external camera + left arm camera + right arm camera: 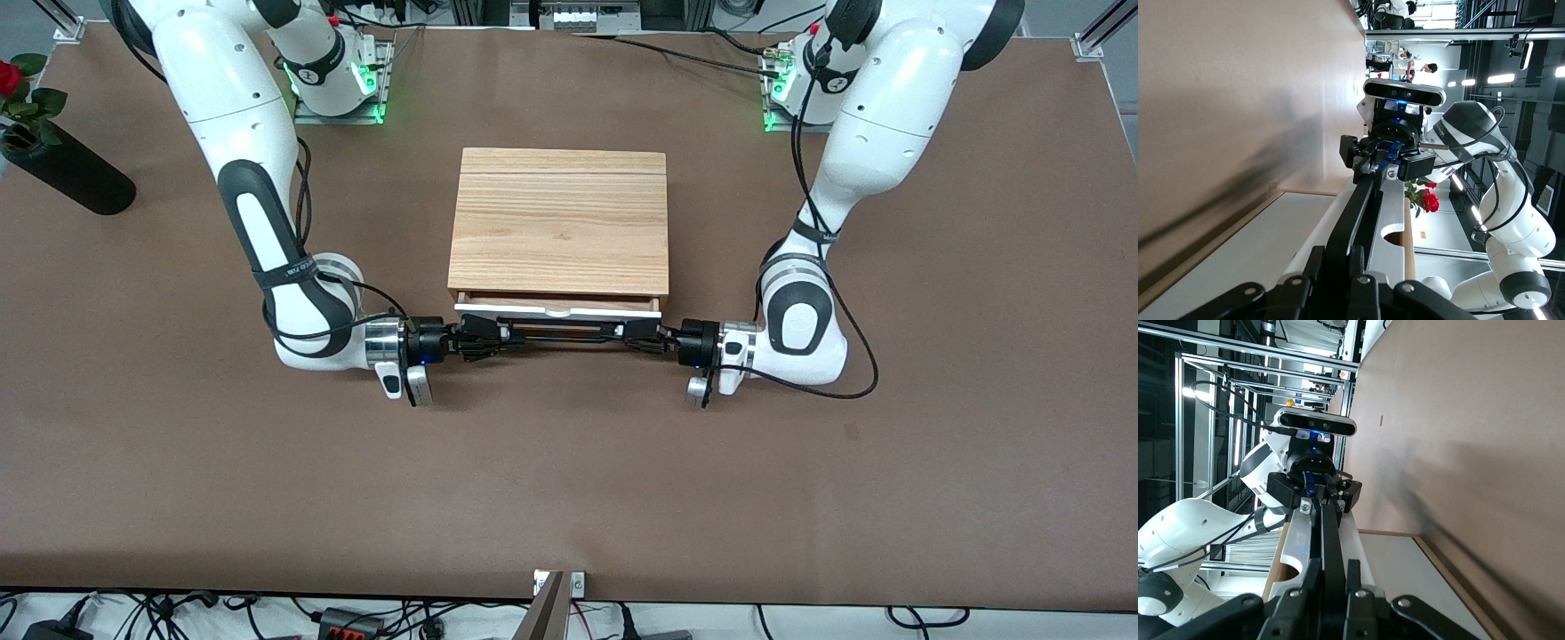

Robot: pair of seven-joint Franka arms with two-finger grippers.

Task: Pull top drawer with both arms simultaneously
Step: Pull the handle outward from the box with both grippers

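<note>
The top drawer (pixel 558 309) has a white front and stands out a little from the wood-grain cabinet (pixel 558 222). Its long black bar handle (pixel 560 334) runs along the front. My right gripper (pixel 484 340) is shut on the handle at the end toward the right arm. My left gripper (pixel 636 336) is shut on the handle at the end toward the left arm. In the left wrist view my left gripper (pixel 1336 256) clamps the handle (pixel 1361 207), with the right gripper (pixel 1381 160) farther along it. In the right wrist view my right gripper (pixel 1334 571) clamps the handle (pixel 1330 527).
A black vase with a red rose (pixel 62 169) lies on the brown table (pixel 569 498) toward the right arm's end. A small camera mount (pixel 551 604) stands at the table edge nearest the front camera. Cables trail from both wrists.
</note>
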